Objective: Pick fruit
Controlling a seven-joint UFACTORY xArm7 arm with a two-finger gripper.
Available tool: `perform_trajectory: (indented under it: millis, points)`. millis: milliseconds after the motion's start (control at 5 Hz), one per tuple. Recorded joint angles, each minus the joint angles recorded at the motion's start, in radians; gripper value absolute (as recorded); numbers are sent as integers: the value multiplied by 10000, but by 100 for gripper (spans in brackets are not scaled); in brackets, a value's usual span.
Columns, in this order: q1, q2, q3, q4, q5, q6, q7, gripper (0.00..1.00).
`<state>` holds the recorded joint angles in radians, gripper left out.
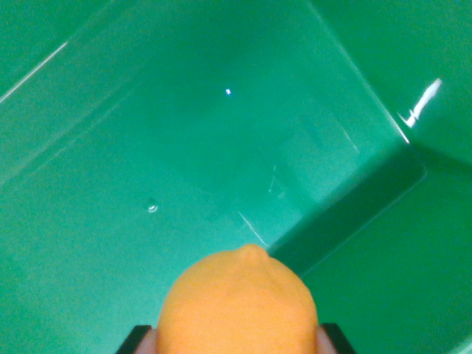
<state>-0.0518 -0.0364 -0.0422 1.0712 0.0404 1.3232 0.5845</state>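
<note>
Nearest, the end effector [237, 341] pinches an orange, lemon-shaped fruit [240, 306] between its dark pads, holding it over a green bin [110, 147]. The smooth, rounded skin could slip if the grip loosens. It has a small nub facing the bin's far wall.

A glossy green plastic bin [221, 147] fills the wrist view; its flat floor shows small glints and scratches, and a wall rises along the wrist view's right.
</note>
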Motion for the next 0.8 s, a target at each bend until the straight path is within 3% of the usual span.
perform_trajectory:
  millis: [200,400,600,800]
  points:
    - [0,0,0,0,0,0,0,100]
    - [2,-151,-3,298,-14,448,22,100]
    - [2,-151,-3,298,-14,448,22,100]
    - [4,-305,-6,603,-28,907,44,100]
